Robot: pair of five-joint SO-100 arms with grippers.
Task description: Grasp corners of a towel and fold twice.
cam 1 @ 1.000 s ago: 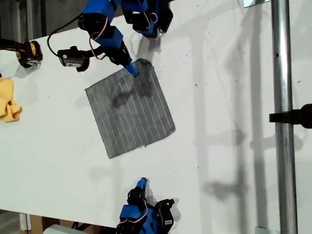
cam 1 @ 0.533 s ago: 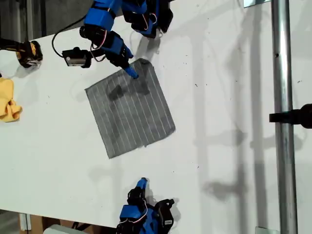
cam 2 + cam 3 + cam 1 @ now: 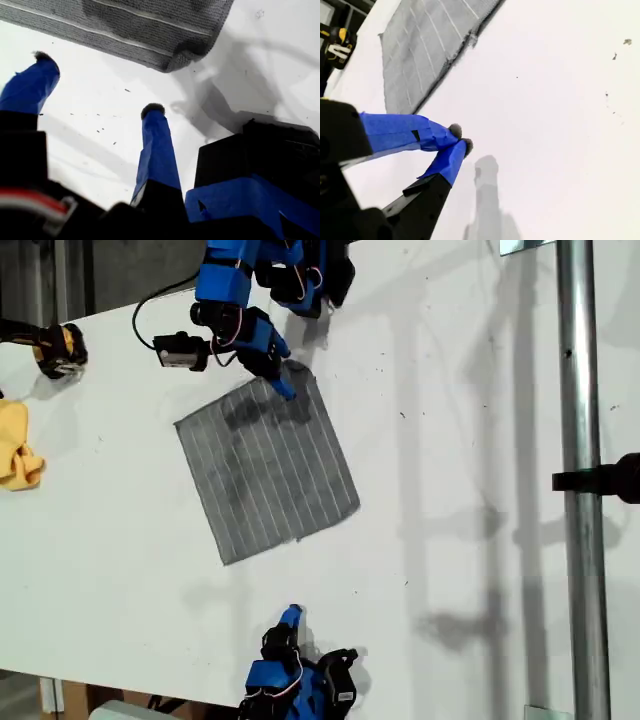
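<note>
Hand [image 3: 284,390] of first arm shifted rightward, open

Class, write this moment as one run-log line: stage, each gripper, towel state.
stage: reaching corner | first gripper: open, near corner of grey striped cloth towel | second gripper: shut, empty, away from towel | towel: flat, unfolded

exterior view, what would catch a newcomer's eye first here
The grey striped towel lies flat and unfolded in the middle of the white table. My first gripper hangs open over the towel's far corner at the top of the exterior view. My second gripper sits shut near the bottom edge, away from the towel.
</note>
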